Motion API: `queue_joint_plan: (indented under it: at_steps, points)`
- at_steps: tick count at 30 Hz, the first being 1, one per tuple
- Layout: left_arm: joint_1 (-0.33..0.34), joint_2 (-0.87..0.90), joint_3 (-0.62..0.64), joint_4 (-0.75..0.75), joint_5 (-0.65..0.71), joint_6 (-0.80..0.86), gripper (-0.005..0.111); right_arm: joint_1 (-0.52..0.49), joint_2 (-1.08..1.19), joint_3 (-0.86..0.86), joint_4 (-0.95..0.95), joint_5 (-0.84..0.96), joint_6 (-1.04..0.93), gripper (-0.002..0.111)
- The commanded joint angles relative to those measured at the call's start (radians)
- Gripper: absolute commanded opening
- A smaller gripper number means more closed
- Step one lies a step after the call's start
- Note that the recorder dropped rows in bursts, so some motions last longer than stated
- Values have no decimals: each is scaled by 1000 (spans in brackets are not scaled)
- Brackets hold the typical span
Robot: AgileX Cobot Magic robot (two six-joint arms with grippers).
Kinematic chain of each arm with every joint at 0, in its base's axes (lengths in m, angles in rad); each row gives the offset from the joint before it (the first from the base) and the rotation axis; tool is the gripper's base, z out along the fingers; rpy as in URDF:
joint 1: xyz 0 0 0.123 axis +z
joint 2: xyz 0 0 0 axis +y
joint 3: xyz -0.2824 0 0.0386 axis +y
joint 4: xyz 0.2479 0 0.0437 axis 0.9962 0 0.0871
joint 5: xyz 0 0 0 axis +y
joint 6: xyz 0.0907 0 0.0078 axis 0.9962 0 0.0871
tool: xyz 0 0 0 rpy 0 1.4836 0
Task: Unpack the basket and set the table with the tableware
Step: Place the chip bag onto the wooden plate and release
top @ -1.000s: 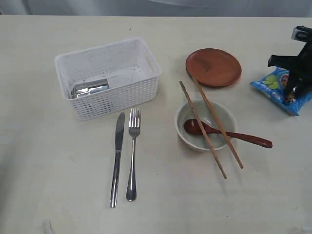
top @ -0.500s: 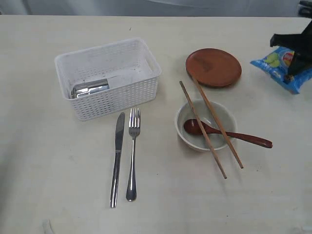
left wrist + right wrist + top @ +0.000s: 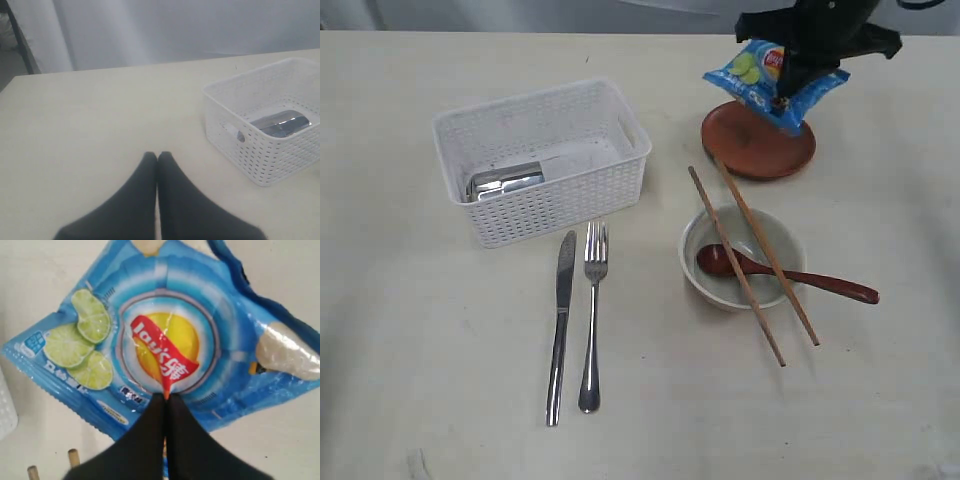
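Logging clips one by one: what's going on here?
The right gripper is shut on the blue chips bag, holding it in the air, about over the brown plate. The left gripper is shut and empty, short of the basket, where the steel cup lies. The knife and fork lie on the table. The spoon sits in the bowl, chopsticks across it.

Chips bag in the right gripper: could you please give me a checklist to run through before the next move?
1. Hold: right gripper shut on chips bag, ok.
2. Clearance: chips bag off brown plate, cannot tell.
3. Unpacking: steel cup out of basket, not ok, it lies inside.
4. Free arm: left gripper shut and empty, ok.
5. Cutlery: knife and fork side by side on table, ok.
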Motion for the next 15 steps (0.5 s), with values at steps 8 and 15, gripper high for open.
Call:
queue_joint_plan:
  at_steps: [8,15]
  points:
    - [4,-5,3,0,-7,2,0,12,114,-73,67,18,-37,33]
    - [4,-5,3,0,-7,2,0,17,90,-73,86,35,-47,53]
